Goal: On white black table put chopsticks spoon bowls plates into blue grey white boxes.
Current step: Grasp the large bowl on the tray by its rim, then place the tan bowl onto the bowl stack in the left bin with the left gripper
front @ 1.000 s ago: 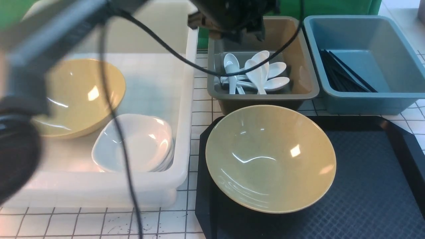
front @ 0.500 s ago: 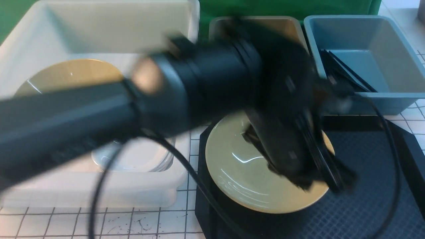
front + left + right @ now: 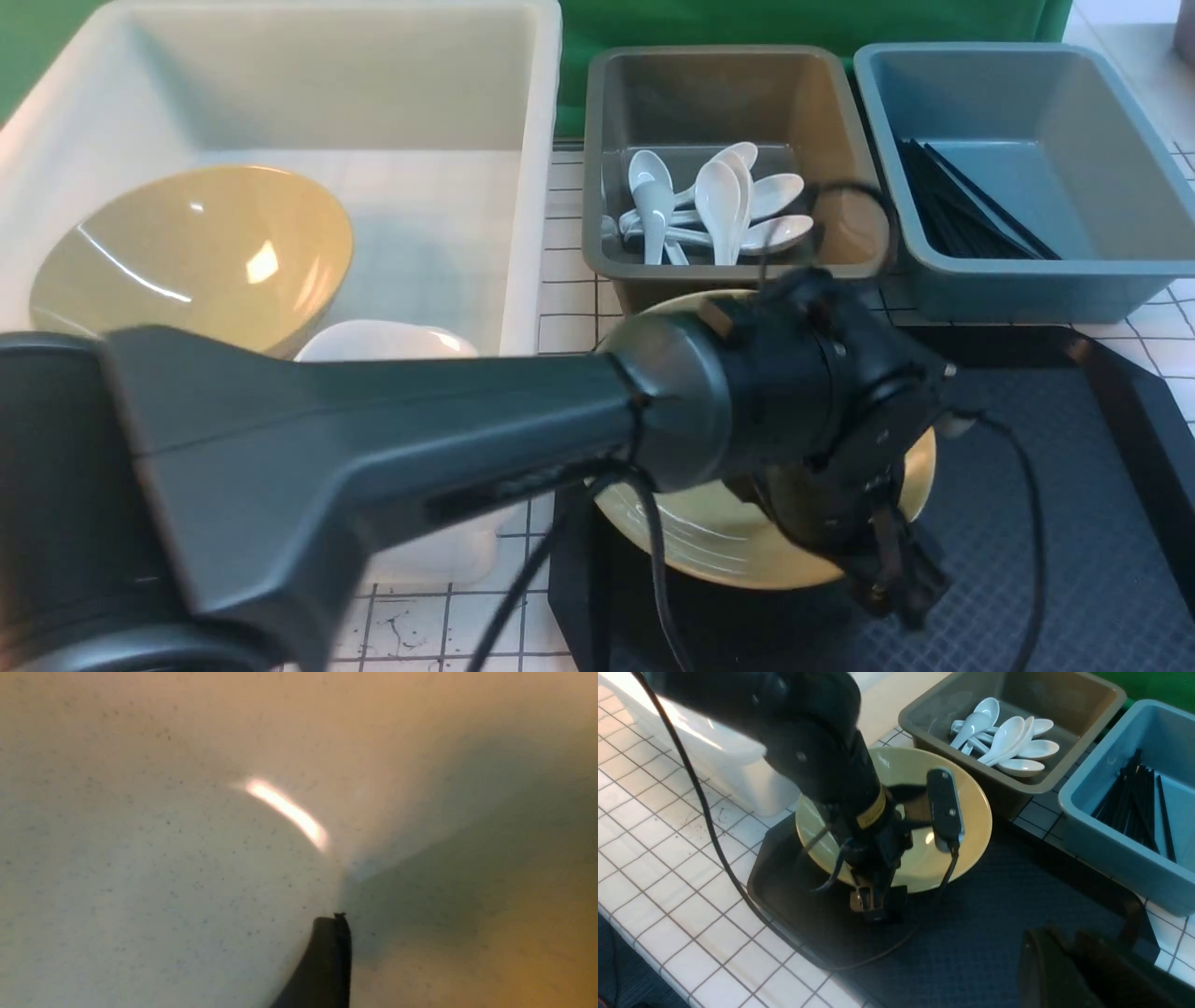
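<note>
A yellow bowl sits on the black tray. My left gripper is open at the bowl's near rim, also seen in the right wrist view. In the left wrist view the bowl's inside fills the frame and one finger rests against it; the other finger is hidden. A second yellow bowl and white plates lie in the white tub. Spoons lie in the grey bin. Chopsticks lie in the blue bin. My right gripper is shut and empty above the tray.
The left arm stretches across the front of the white tub and hides most of the plates. Its cable hangs over the tray's left edge. The grey and blue bins stand close behind the tray on the gridded white table.
My left arm has swung from above the grey bin down to the yellow bowl on the tray, and its gripper now sits low at the bowl's near rim.
</note>
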Tool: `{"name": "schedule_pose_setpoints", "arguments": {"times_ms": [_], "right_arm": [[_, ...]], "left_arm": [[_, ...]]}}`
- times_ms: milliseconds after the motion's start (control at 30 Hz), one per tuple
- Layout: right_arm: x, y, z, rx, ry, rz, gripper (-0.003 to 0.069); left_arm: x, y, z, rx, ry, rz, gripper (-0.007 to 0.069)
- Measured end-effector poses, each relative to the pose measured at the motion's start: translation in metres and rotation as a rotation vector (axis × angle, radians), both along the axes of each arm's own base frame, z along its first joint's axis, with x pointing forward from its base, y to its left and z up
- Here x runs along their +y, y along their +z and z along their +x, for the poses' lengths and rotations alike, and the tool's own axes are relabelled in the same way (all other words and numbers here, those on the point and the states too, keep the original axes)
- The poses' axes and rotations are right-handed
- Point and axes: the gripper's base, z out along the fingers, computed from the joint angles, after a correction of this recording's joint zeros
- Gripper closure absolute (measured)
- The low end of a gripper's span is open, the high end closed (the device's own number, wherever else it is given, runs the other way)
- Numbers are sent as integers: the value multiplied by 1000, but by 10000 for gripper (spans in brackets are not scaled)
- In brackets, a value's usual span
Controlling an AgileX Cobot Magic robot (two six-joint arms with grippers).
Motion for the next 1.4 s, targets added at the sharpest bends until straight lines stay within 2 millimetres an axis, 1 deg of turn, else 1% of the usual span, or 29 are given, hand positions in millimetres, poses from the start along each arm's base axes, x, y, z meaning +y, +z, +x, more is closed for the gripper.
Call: {"name": "schedule_pose_setpoints", "arguments": {"times_ms": [33, 100, 133, 167, 267, 300, 367, 400, 467, 533, 567, 600, 633, 667, 733, 800, 833, 900, 933, 967, 1000, 1033, 1100, 1167, 1200, 1233, 1267, 1333, 1400], "right_arm": [[0, 0, 0, 0, 0, 0, 566], [0, 0, 0, 0, 0, 0, 563], [0, 0, 0, 1, 1, 0, 562], [0, 0, 0, 1, 1, 0, 561], [0, 0, 0, 1, 1, 0, 560], [0, 0, 0, 1, 1, 0, 559], [0, 0, 0, 1, 1, 1, 559], [0, 0, 0, 1, 1, 1, 559], [0, 0, 0, 1, 1, 1, 559], [0, 0, 0, 2, 1, 2, 559], [0, 0, 0, 2, 1, 2, 559], [0, 0, 0, 0, 2, 3, 559], [0, 0, 0, -1, 2, 3, 559], [0, 0, 0, 0, 2, 3, 559], [1, 0, 0, 2, 1, 1, 559], [5, 1, 3, 9, 1, -10, 559], [8, 1, 5, 7, 4, -14, 559], [19, 5, 12, -14, 22, -14, 559], [27, 8, 17, -37, 40, -9, 558], [30, 10, 19, -50, 49, -7, 559], [36, 12, 22, -69, 63, -2, 559], [42, 15, 25, -89, 77, 6, 559], [48, 16, 28, -98, 90, 6, 557], [51, 16, 30, -95, 97, 4, 556], [51, 16, 30, -95, 98, 3, 554], [51, 16, 30, -95, 97, 2, 554], [51, 16, 30, -95, 98, 1, 552], [51, 16, 30, -95, 98, 1, 550], [51, 16, 30, -95, 98, 1, 550]], "left_arm": [[0, -2, 0, 2, -1, 5, 76], [-1, -2, 1, -7, -5, 2, 176], [-2, 2, 1, -22, -11, 1, 253], [-1, 5, 1, -35, -16, 2, 300], [3, 26, -3, -68, -28, -5, 446], [4, 31, -5, -72, -31, -10, 477], [2, 50, -17, -82, -47, -53, 561], [1, 56, -23, -78, -51, -69, 578], [-4, 78, -46, -58, -75, -136, 610], [-5, 101, -65, -26, -75, -207, 608], [-4, 112, -70, -28, -81, -225, 608], [-1, 127, -73, -41, -83, -256, 608], [1, 138, -74, -57, -84, -278, 608], [6, 155, -75, -89, -85, -308, 608], [22, 188, -74, -180, -78, -341, 608], [39, 212, -70, -265, -55, -335, 608], [51, 222, -66, -313, -28, -314, 608], [80, 235, -52, -378, 60, -241, 608], [103, 240, -36, -399, 147, -178, 608], [110, 240, -31, -398, 177, -155, 608], [127, 240, -17, -397, 247, -112, 608], [154, 238, 7, -387, 351, -59, 608], [176, 234, 27, -370, 415, -18, 608], [208, 228, 52, -353, 490, 17, 608], [220, 224, 60, -352, 511, 31, 608], [222, 223, 62, -352, 514, 34, 608], [238, 214, 75, -359, 538, 48, 608], [255, 199, 89, -356, 564, 72, 608], [265, 184, 100, -356, 572, 91, 608]]}}
